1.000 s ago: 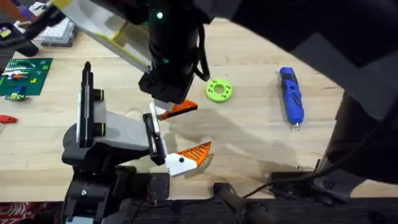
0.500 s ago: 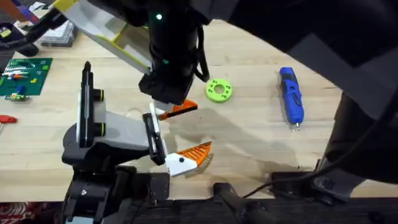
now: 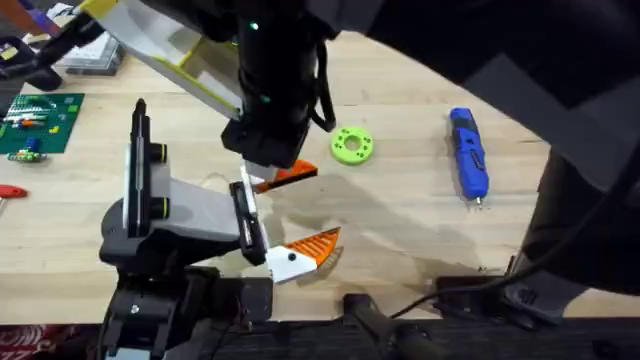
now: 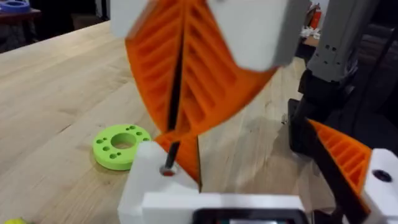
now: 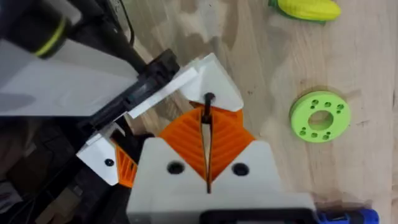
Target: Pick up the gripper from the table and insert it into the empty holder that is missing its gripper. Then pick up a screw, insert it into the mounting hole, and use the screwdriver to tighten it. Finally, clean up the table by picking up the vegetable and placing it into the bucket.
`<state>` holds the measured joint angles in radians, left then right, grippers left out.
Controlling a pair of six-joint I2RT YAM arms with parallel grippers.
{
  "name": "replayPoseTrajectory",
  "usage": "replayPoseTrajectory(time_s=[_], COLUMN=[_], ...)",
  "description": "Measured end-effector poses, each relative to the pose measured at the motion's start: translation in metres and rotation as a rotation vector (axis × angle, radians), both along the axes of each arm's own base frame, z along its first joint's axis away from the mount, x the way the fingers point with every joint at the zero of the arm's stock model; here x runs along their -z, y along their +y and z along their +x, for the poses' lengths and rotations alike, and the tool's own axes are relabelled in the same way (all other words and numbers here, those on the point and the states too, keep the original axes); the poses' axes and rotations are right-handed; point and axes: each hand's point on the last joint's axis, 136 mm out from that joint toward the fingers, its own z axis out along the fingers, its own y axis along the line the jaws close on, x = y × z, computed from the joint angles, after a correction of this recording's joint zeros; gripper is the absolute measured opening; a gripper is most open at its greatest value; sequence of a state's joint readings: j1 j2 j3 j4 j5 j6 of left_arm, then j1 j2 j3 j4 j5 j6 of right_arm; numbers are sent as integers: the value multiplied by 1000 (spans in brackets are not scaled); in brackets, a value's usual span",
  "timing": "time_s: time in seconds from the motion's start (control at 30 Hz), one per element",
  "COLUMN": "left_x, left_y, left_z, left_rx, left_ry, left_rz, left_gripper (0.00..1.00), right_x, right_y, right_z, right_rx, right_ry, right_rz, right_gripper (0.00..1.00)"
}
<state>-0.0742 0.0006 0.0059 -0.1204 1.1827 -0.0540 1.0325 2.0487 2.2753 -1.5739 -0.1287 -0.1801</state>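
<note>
Nothing moved since earlier; insertion step holding.
Right claw (image 5: 208, 146) pinched shut on screw, at the gripper's mounting hole, presumably for seating. Left claw (image 4: 180, 118) closed, empty.

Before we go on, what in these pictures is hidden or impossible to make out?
The gripper: overhead, its base end lies under the dark arm.
The vegetable: right wrist view, cut off by the edge.
The screwdriver: right wrist view, cut off by the edge.
</note>
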Motion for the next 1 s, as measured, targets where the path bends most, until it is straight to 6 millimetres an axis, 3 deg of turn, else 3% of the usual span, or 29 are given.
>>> replayPoseTrajectory(time_s=[0.77,1.0], left_x=[0,0], left_y=[0,0], left_z=[0,0], left_rx=[-1,-1], left_ry=[7,6], left_rz=[-2,-2], left_gripper=[983,983], right_x=[-2,-14], right_y=[7,6], right_z=[3,2], right_rx=[0,0], right_ry=[-8,-18], right_rz=[34,52], right_gripper=[4,4])
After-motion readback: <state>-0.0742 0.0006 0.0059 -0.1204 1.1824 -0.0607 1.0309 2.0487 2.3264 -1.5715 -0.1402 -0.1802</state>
